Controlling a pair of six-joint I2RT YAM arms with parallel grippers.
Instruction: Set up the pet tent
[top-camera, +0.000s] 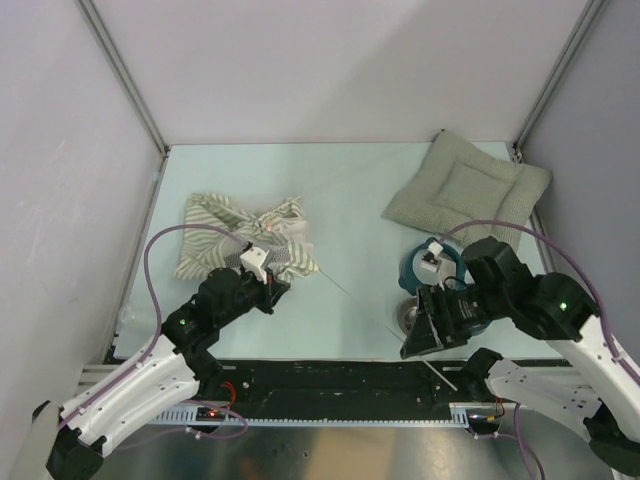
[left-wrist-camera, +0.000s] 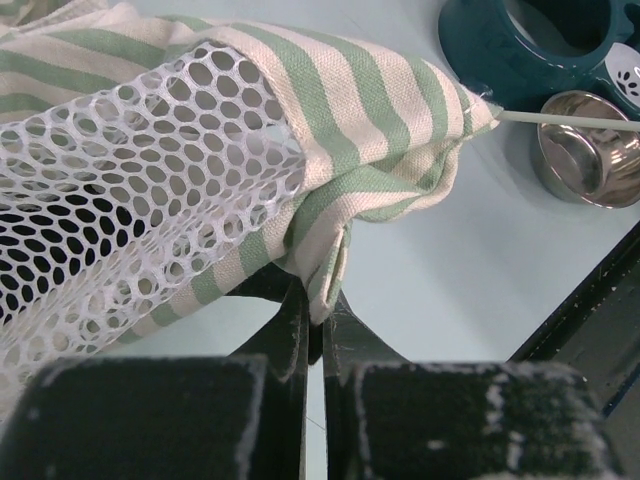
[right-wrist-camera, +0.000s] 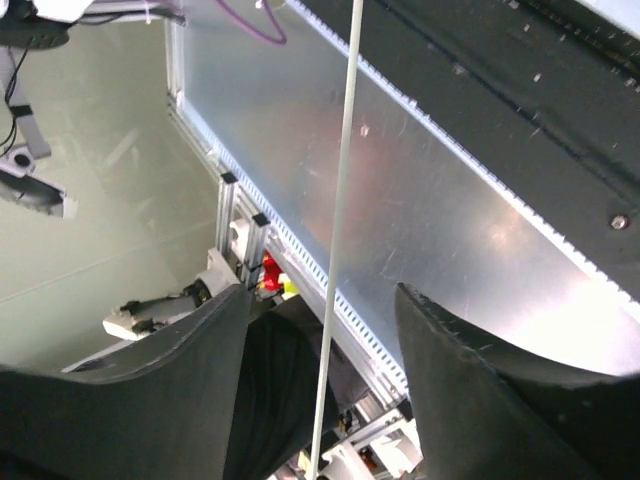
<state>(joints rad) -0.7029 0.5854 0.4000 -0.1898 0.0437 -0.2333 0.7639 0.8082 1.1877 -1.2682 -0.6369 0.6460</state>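
The pet tent (top-camera: 240, 243) lies crumpled at the left of the table, pale-green-and-cream striped, its white mesh window (left-wrist-camera: 130, 180) facing the left wrist camera. My left gripper (top-camera: 280, 288) is shut on a fold of the tent's striped edge (left-wrist-camera: 322, 300). A thin white tent rod (top-camera: 350, 298) sticks out of the tent's corner (left-wrist-camera: 560, 118) and runs right towards the near edge. My right gripper (top-camera: 415, 348) is open, tilted down over the near edge. The rod (right-wrist-camera: 342, 200) passes between its fingers (right-wrist-camera: 325, 340) without being clamped.
A grey-green quilted cushion (top-camera: 468, 190) lies at the back right. A teal bowl stand (top-camera: 430, 262) and a steel bowl (top-camera: 408, 315) sit beside my right gripper; both show in the left wrist view, the stand (left-wrist-camera: 500, 60) and the bowl (left-wrist-camera: 590, 150). A black rail (top-camera: 330, 378) runs along the near edge.
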